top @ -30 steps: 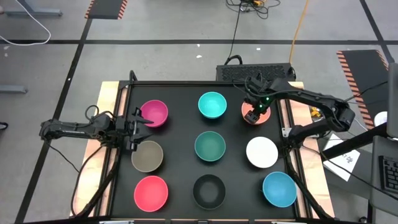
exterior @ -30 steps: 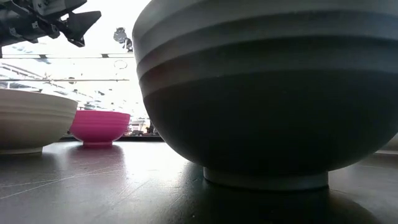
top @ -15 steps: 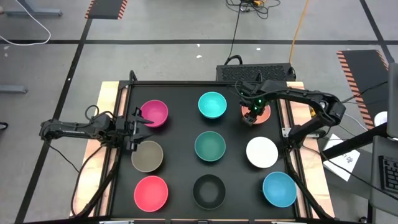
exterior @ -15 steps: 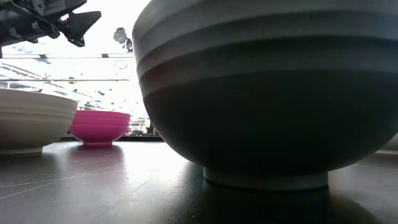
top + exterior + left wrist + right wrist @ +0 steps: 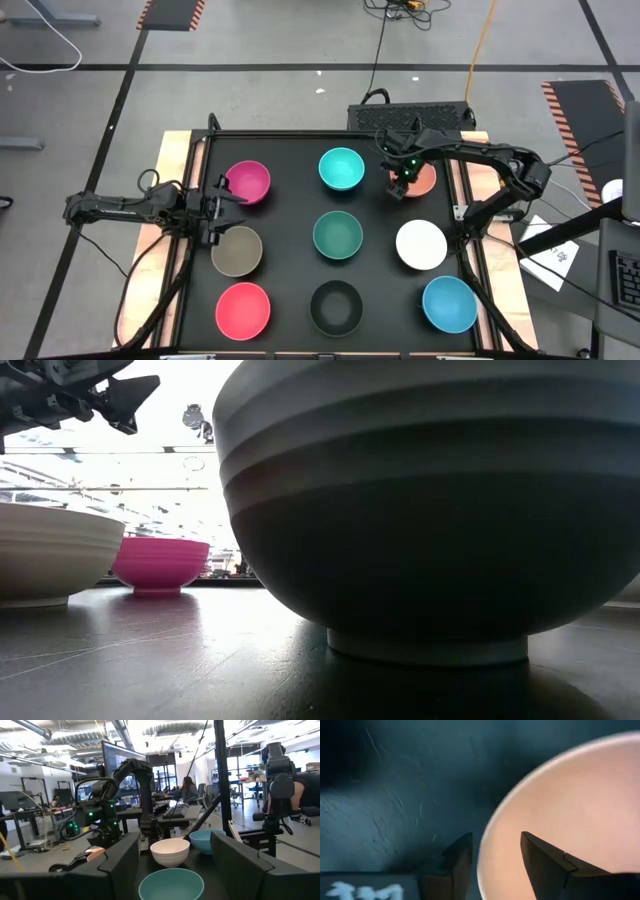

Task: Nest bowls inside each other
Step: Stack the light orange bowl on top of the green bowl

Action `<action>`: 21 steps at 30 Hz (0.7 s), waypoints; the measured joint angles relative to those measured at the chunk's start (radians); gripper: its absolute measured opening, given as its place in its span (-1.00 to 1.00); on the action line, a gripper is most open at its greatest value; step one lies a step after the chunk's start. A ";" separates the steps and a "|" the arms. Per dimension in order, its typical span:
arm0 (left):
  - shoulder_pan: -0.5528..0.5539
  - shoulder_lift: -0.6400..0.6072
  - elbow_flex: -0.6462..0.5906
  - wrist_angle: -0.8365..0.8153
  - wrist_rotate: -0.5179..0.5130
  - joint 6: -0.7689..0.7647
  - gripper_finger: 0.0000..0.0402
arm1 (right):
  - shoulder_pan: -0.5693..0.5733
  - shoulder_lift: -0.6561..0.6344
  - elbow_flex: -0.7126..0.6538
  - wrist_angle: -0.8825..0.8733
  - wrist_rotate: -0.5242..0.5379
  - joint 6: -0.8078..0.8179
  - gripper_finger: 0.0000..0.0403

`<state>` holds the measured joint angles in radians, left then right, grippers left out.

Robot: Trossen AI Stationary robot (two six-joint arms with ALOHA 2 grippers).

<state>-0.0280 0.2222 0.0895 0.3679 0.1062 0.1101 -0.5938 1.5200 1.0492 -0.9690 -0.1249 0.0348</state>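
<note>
Looking L to R across the black tabletop (image 5: 290, 180), I've got nine ribbed, round plastic bowls laid out three by three, none nested yet. Left gripper (image 5: 222, 205) hovers betw. the magenta bowl (image 5: 248, 182) and the olive-grey bowl (image 5: 237, 250), fingers apart, nothing in them. Pink-red bowl (image 5: 243, 307) sits nearest me in that column. Mid column: turquoise bowl (image 5: 341, 168), dark green bowl (image 5: 338, 235), black bowl (image 5: 336, 306). Right column: salmon-orange bowl (image 5: 421, 180), white bowl (image 5: 421, 244), blue bowl (image 5: 449, 304). Right gripper (image 5: 492, 857) is down at the salmon-orange bowl's rim, one finger outside the wall, one inside, straddling it w/ a gap showing; can't tell if the pads touch. Arm hides about half that bowl from above. Low view is mostly blocked by one big ribbed dark bowl; the surface looks scuffed and faintly glossy.
</note>
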 joint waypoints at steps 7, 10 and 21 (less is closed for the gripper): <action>0.000 0.000 0.000 -0.011 0.000 0.000 0.21 | -0.001 0.000 -0.016 0.030 -0.017 -0.006 -0.76; 0.000 0.000 0.000 -0.022 0.000 0.010 0.21 | -0.007 -0.005 -0.048 0.031 -0.038 -0.006 -0.92; 0.000 0.000 0.000 -0.023 -0.001 -0.005 0.21 | 0.027 -0.028 -0.090 0.039 0.083 -0.039 -0.99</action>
<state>-0.0277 0.2222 0.0895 0.3450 0.1055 0.1055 -0.5668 1.4919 0.9592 -0.9304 -0.0419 -0.0038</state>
